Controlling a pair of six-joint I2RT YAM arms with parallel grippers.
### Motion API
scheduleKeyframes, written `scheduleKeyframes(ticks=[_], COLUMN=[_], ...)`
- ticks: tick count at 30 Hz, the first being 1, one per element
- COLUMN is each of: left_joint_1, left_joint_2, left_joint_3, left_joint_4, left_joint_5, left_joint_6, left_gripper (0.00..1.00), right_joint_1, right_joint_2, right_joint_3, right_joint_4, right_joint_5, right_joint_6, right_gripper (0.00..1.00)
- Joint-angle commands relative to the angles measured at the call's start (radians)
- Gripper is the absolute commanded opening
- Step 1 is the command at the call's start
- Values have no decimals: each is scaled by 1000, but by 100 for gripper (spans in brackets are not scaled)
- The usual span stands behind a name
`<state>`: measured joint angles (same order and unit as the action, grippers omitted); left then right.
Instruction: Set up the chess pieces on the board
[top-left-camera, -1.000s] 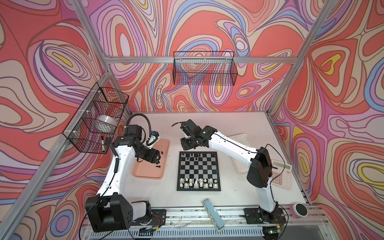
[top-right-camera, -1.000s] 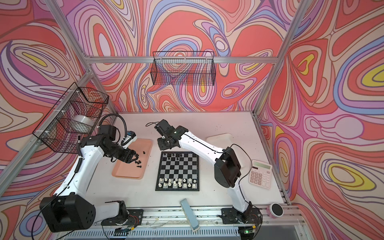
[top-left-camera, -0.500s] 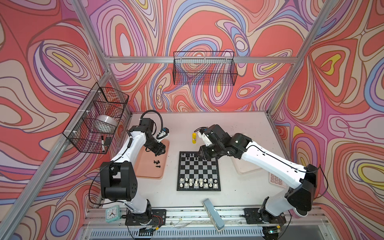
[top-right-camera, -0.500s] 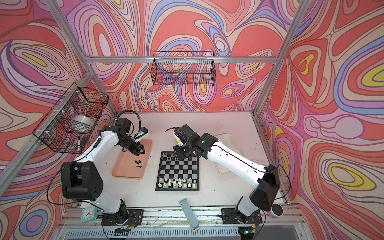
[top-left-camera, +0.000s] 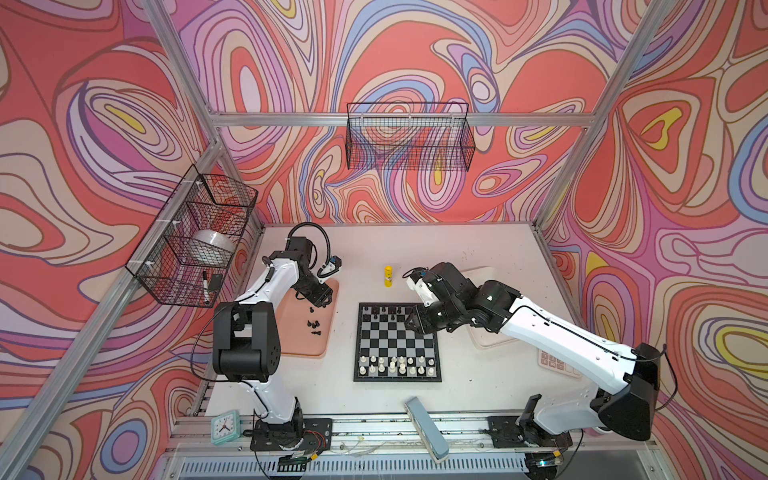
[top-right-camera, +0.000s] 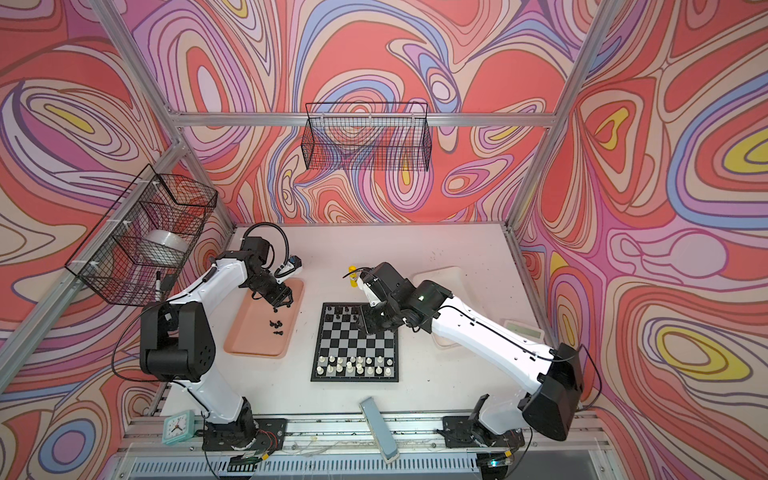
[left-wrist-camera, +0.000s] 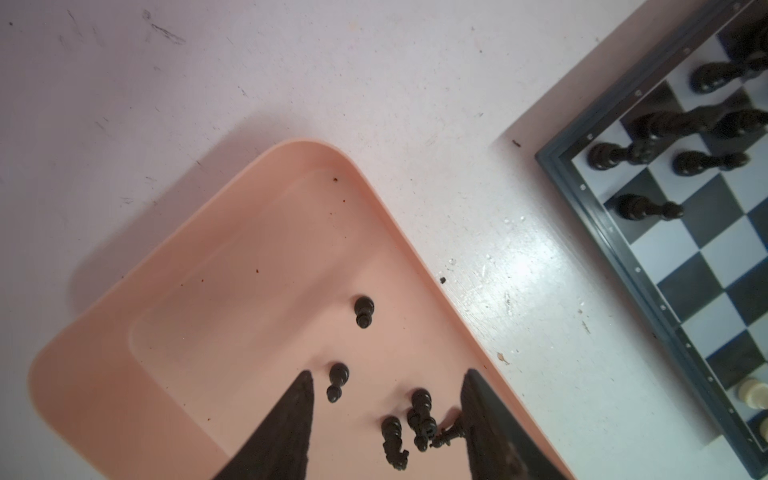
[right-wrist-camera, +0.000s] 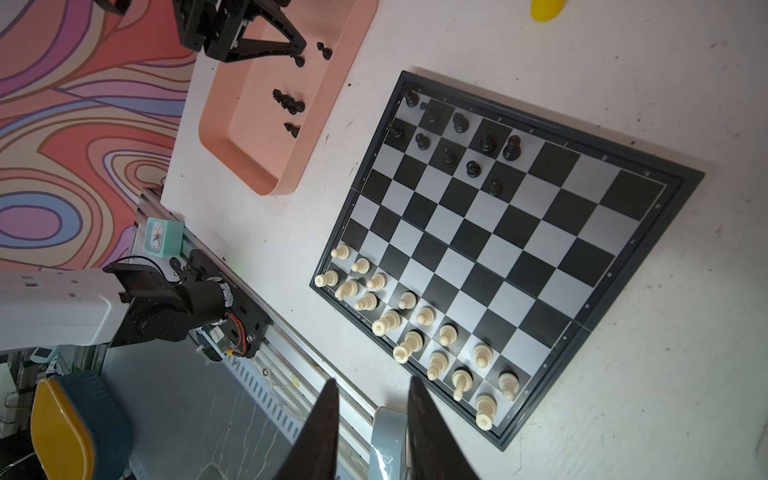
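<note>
- Several black chess pieces (top-left-camera: 314, 325) lie in the pink tray (top-left-camera: 300, 341), left of the board (top-left-camera: 395, 336), in a top view.
- Left wrist: the left gripper (left-wrist-camera: 388, 374) has narrowed its empty, parted jaws over them; a pick-up likely comes next.
- Right wrist: the right gripper (right-wrist-camera: 372, 381) has come over the board, jaws slightly apart and empty.

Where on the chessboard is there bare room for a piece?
Bare on the board: middle rows between black pieces and white pieces, and the far rows' end nearest the white tray. Crowded: both near rows, and the far corner nearest the pink tray.
</note>
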<state>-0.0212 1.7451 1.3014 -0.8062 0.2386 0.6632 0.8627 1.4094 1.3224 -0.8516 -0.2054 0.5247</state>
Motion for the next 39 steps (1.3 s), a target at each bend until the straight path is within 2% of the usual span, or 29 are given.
scheduleKeyframes(ticks=[1,5,9,11,26,31,39], left_joint_1=[-12,-13,-13,-13,-15,-19,-26], left_joint_2=[13,5,24,39,84,99,111], left_joint_3=[-14,-59,-51,-44,-63,-60,-65], left_joint_4=[28,68,75,79,116,111,124], left_joint_5=[-36,-71,-66,-66,-99,-95,-104], left_joint_6=[40,65,53,48,46,50,55], left_gripper=[53,46,45,41,39,29,29], right_joint_1=[-1,-1,-2,-1,-2,-1,-1], right_joint_2=[8,-2,1,5,0,2,6], right_joint_3=[-15,-31,-40,-44,-69,-74,-78], right_joint_4=[19,21,20,22,25,26,25], right_joint_5=[17,25,29,29,41,41,40], right_joint_6=[4,4,1,0,-1,0,0], right_gripper=[29,29,29,29,29,29,29])
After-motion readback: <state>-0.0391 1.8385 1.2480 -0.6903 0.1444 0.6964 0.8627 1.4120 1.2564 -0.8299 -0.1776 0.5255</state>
